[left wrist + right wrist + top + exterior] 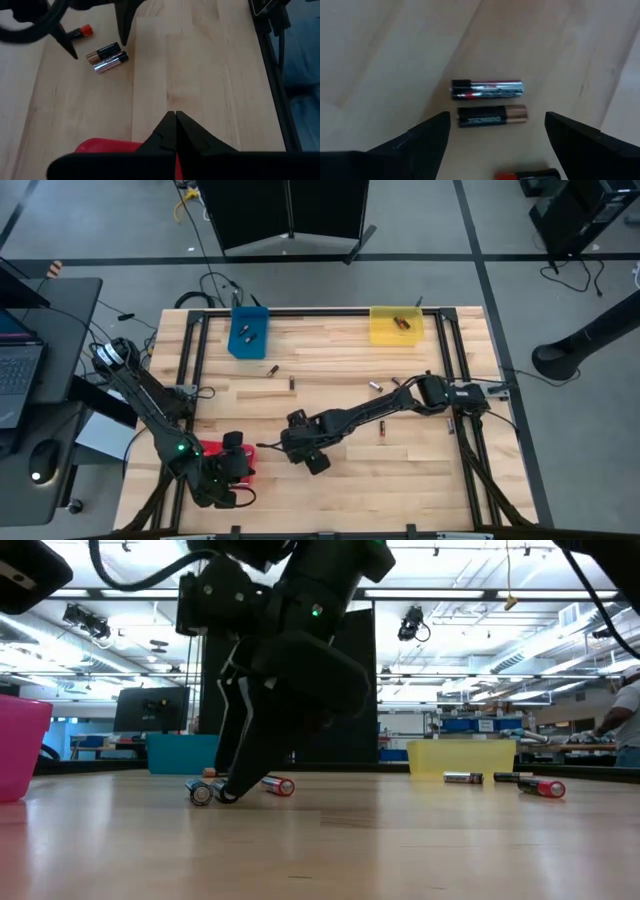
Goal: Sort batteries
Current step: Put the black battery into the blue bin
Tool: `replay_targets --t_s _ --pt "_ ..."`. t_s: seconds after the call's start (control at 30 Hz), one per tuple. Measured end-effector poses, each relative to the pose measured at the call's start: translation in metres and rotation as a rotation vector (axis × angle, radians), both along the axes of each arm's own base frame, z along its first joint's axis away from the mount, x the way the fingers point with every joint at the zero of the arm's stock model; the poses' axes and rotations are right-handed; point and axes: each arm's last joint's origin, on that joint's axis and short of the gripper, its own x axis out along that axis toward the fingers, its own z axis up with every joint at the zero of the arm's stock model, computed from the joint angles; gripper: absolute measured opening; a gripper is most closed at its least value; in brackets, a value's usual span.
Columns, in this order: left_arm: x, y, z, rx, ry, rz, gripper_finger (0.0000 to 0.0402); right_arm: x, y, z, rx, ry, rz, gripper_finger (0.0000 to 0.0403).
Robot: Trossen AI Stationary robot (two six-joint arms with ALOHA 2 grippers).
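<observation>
Wide-spread, empty right gripper (495, 145) hung over the copper-ended battery (492, 116), beside a silver battery (487, 89); probably light, stiff, slick, best pinched mid-body. Left gripper (175, 131) closed, empty.

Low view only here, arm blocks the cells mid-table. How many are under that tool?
Observer: Three, per the right wrist view: silver battery, black copper-ended battery beside it, orange-ended battery further off.
Operator: Tool open?
Observer: Right tool is open, fingers flanking the black one, nothing held.
Operator: Left arm?
Observer: Left tool is shut, over the red tray.
</observation>
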Motion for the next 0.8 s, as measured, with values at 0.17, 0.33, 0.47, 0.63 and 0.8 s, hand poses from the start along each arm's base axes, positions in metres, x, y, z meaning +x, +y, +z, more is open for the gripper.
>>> replay_targets --t_s 0.17,0.33,0.47,0.63,0.8 --pt "0.000 0.000 0.000 0.000 0.001 0.000 0.0005 0.001 -0.007 0.000 0.022 0.013 -0.005 0.0336" --pt "0.000 0.000 0.000 -0.001 0.000 0.000 0.0006 0.005 -0.014 -0.004 0.089 0.018 0.007 0.0333" --pt "0.000 0.000 0.000 0.000 0.000 0.000 0.0007 0.007 -0.018 -0.011 0.109 0.025 -0.001 0.0330" --pt "0.000 0.000 0.000 0.001 0.000 0.001 0.0007 0.008 -0.019 -0.012 0.118 0.021 -0.001 0.0326" --pt "0.000 0.000 0.000 -0.002 -0.002 0.001 0.0007 0.008 -0.019 -0.012 0.125 0.023 0.001 0.0307"
